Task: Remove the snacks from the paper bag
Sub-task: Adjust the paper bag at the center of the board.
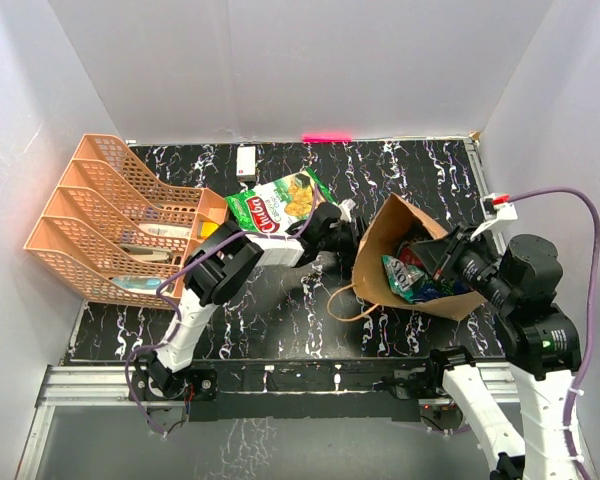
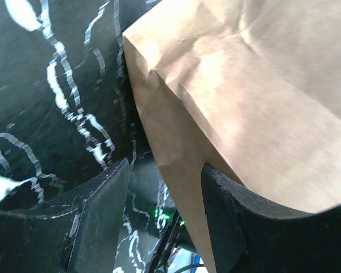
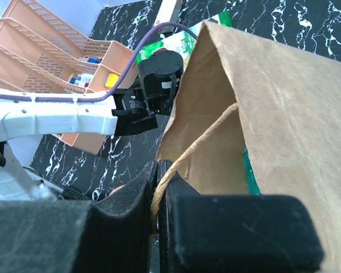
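A brown paper bag (image 1: 380,250) lies tipped on its side right of centre on the black marbled table (image 1: 280,310), in the overhead view. Its mouth faces the lower left of the frame.

The right gripper (image 3: 161,173) is clamped tight on one twisted paper handle (image 3: 204,142) at the bag's mouth. Its wrist camera shows the cord pinched between the two dark fingers (image 3: 125,210). A second, loose handle (image 1: 342,300) curls on the table at the bag's lower left.

Glossy packets (image 1: 412,275) in teal, red and blue crowd the open mouth, inside the bag. The right wrist view catches only a sliver of teal-green past the paper wall.

One green chip bag (image 1: 280,205) with a red logo lies outside, flat on the table, just upper left of the paper bag and near the left arm's wrist.

The left gripper (image 2: 165,170) sits low against the bag's open left end with its jaws parted and nothing clamped between them. Its wrist view shows a creased corner of brown paper running down through the gap, with tabletop also showing there. Whether either finger touches the paper cannot be told.

An orange mesh organiser (image 1: 90,200) fills the left of the overhead frame, with small items in its trays. A small white box (image 1: 246,162) rests near the back wall, and a pink strip (image 1: 325,137) marks the table's far edge.
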`<state>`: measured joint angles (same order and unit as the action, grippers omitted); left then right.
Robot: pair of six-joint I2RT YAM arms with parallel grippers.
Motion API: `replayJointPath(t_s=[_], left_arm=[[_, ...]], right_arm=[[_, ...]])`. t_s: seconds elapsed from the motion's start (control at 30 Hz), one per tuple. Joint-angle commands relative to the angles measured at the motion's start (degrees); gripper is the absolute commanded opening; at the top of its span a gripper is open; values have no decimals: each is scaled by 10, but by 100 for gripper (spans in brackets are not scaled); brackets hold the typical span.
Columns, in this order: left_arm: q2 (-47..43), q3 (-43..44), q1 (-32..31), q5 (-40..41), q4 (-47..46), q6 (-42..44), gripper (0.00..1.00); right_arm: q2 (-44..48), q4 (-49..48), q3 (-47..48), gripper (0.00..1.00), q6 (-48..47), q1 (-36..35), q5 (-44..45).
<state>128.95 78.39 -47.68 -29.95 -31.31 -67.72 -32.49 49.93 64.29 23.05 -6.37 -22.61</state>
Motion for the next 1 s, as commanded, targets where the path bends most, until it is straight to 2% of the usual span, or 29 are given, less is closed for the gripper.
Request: replayJointPath(t_s=[0.0,0.1,0.17,0.3,0.4,0.53,0.67,0.8,0.97], left_arm=[[-22,63,0,-17,25,46,53],[-73,29,18,9,85,109,58],[-120,-32,35,15,86,129,62],[-234,-168,74,14,95,158,64],[-352,-249,97,12,131,196,73],[-493,-285,101,48,237,281,83],[-595,-306,98,38,291,321,87],[-654,-327,77,4,261,309,87],[-683,-327,6,1,207,339,88]], right_arm=[[-6,-38,10,8,13,-2,13],[-5,-55,-10,8,-15,-2,-32],[-7,-62,-25,8,-34,-2,-75],[-23,-70,-58,8,-65,-2,-182],[-31,-77,-82,8,-81,-2,-248],[-39,-80,-112,8,-108,-2,-329],[-39,-93,-142,8,-103,-4,-378],[-31,-116,-164,8,-78,-5,-409],[-34,-114,-170,8,-57,-5,-419]])
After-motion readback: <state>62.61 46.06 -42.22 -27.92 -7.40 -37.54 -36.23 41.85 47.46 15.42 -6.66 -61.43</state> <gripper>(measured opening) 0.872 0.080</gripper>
